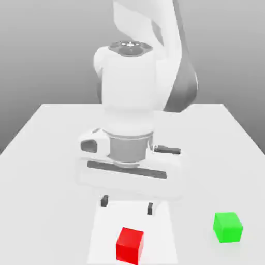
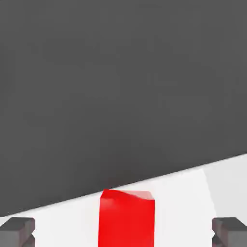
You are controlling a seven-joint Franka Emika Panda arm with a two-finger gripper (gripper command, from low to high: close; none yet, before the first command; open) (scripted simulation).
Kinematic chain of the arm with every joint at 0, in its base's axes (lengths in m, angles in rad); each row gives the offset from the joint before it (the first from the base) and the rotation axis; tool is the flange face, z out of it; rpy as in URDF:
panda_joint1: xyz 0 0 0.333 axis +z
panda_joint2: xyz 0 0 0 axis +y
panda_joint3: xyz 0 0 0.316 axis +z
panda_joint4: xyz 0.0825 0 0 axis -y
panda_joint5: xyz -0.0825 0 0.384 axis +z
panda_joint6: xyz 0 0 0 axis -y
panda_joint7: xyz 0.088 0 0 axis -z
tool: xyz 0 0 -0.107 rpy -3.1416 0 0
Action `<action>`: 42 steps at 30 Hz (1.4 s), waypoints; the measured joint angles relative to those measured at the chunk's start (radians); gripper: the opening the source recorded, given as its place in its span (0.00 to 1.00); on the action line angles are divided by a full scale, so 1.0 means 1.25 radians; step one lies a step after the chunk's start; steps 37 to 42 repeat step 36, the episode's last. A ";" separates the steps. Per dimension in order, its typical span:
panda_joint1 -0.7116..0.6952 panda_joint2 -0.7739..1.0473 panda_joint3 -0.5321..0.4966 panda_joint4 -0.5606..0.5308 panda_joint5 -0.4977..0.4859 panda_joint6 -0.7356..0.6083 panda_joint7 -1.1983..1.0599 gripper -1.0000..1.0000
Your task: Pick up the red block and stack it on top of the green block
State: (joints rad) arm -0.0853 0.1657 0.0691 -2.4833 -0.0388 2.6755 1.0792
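The red block (image 1: 129, 245) sits on the white bench (image 1: 46, 171) near its front edge. The green block (image 1: 227, 226) rests well apart toward the exterior view's right, with bare bench between them. The pincer (image 1: 127, 204) hangs above and just behind the red block, fingers (image 2: 18, 230) spread wide, gripping nothing.

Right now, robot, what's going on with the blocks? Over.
Gripper open, empty, above the table. Red block on the table, not grabbed yet. Green block sits apart, at the exterior view's right, top bare. Nothing between them.
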 joint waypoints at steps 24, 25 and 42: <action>0.131 -0.019 0.115 -0.011 -0.003 -0.031 0.057 0.00; 0.155 -0.027 0.136 -0.012 -0.006 -0.039 0.067 0.00; 0.265 0.082 0.146 -0.006 -0.107 0.058 0.166 1.00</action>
